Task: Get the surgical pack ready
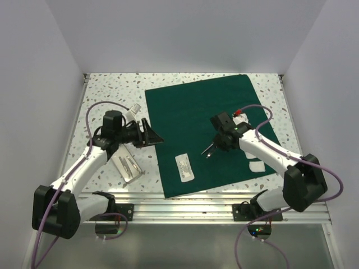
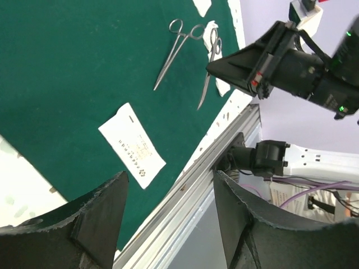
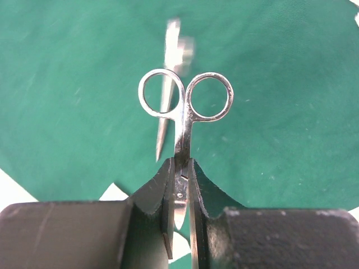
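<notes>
The surgical pack (image 1: 190, 106) lies opened as a broad dark green sheet, flat on the speckled tabletop (image 1: 106, 89). It is turned a little, so that one corner of it reaches the metal rail at the near edge.

A white printed packet (image 1: 184, 166) lies flat on the near left part of the pack. A pair of forceps (image 2: 173, 57) lies more toward the middle of the pack. In the right wrist view the same tool is blurred, so I only suppose it is the one that shows there behind the rings.

The right gripper (image 1: 215, 144) hangs over the middle of the pack. Its fingers (image 3: 162, 185) are pressed on a pair of scissors (image 3: 181, 137), pinching them near the pivot. The two rings stick out past the fingertips, and the scissors are lifted off the cloth.

The left gripper (image 1: 150, 134) is at the left edge of the pack. Its fingers (image 2: 95, 224) are spread wide with nothing between them, pointing across the cloth.

A flat clear package (image 1: 128, 166) lies on the bare tabletop, just left of the pack. A small white piece (image 1: 256, 166) lies at the right edge of the pack, partly under the right arm.
</notes>
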Controlling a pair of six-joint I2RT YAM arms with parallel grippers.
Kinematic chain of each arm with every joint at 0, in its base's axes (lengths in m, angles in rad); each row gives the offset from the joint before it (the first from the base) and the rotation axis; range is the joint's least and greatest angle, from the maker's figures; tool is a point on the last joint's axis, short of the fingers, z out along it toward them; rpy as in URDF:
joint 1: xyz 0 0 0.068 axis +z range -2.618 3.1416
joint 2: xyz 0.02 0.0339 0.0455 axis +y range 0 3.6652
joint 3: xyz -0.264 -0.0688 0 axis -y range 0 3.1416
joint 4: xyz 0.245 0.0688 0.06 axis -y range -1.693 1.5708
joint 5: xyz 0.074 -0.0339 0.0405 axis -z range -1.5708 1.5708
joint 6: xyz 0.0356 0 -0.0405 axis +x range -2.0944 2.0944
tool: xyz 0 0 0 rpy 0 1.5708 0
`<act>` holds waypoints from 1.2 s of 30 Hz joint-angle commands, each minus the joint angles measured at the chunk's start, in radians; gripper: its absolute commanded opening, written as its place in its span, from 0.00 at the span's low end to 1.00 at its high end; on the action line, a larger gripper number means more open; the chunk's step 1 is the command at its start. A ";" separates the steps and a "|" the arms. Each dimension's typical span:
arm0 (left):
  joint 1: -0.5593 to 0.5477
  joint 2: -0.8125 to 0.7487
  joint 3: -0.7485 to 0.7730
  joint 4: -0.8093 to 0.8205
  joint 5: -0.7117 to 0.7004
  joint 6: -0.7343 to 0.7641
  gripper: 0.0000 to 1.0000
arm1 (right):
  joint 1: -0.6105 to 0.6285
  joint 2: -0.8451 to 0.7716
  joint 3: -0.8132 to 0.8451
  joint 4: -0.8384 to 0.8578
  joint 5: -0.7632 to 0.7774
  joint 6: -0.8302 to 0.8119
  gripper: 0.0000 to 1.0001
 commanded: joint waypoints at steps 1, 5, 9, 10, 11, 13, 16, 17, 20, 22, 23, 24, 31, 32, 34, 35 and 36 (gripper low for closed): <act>-0.023 0.047 0.005 0.132 0.077 -0.045 0.66 | 0.016 -0.071 -0.032 0.090 0.015 -0.190 0.00; -0.096 0.112 0.011 0.195 0.046 -0.109 0.66 | 0.018 -0.090 -0.028 0.140 -0.032 -0.338 0.00; -0.179 0.161 0.013 0.353 0.023 -0.169 0.67 | 0.028 -0.064 0.002 0.285 -0.289 -0.611 0.00; -0.182 0.175 0.014 0.370 0.019 -0.182 0.67 | 0.036 -0.035 0.012 0.298 -0.341 -0.659 0.00; -0.184 0.201 0.013 0.389 0.019 -0.212 0.67 | 0.048 -0.026 0.034 0.304 -0.383 -0.704 0.00; -0.184 0.224 0.010 0.445 0.011 -0.246 0.67 | 0.093 -0.013 0.049 0.314 -0.478 -0.815 0.00; -0.192 0.261 0.011 0.505 -0.004 -0.300 0.66 | 0.143 -0.019 0.046 0.344 -0.541 -0.867 0.00; -0.192 0.274 0.014 0.507 -0.012 -0.309 0.66 | 0.150 -0.024 0.040 0.353 -0.553 -0.875 0.00; -0.196 0.285 0.027 0.499 -0.047 -0.320 0.64 | 0.171 -0.026 0.043 0.375 -0.599 -0.882 0.00; -0.199 0.293 0.030 0.485 -0.062 -0.326 0.63 | 0.182 -0.029 0.046 0.383 -0.612 -0.881 0.00; -0.199 0.295 0.030 0.473 -0.066 -0.327 0.62 | 0.190 -0.032 0.051 0.390 -0.618 -0.876 0.00; -0.199 0.296 0.025 0.467 -0.070 -0.329 0.61 | 0.196 -0.035 0.052 0.393 -0.618 -0.873 0.00; -0.204 0.273 -0.006 0.427 -0.089 -0.334 0.49 | 0.245 -0.023 0.091 0.413 -0.615 -0.864 0.00; -0.204 0.270 -0.010 0.413 -0.093 -0.331 0.49 | 0.257 -0.021 0.095 0.415 -0.610 -0.864 0.00; -0.204 0.258 -0.021 0.399 -0.101 -0.327 0.43 | 0.265 -0.013 0.109 0.418 -0.615 -0.864 0.00; -0.204 0.253 -0.027 0.401 -0.101 -0.329 0.31 | 0.272 -0.009 0.114 0.415 -0.618 -0.862 0.00; -0.204 0.241 -0.033 0.395 -0.104 -0.327 0.21 | 0.275 -0.001 0.118 0.416 -0.621 -0.859 0.00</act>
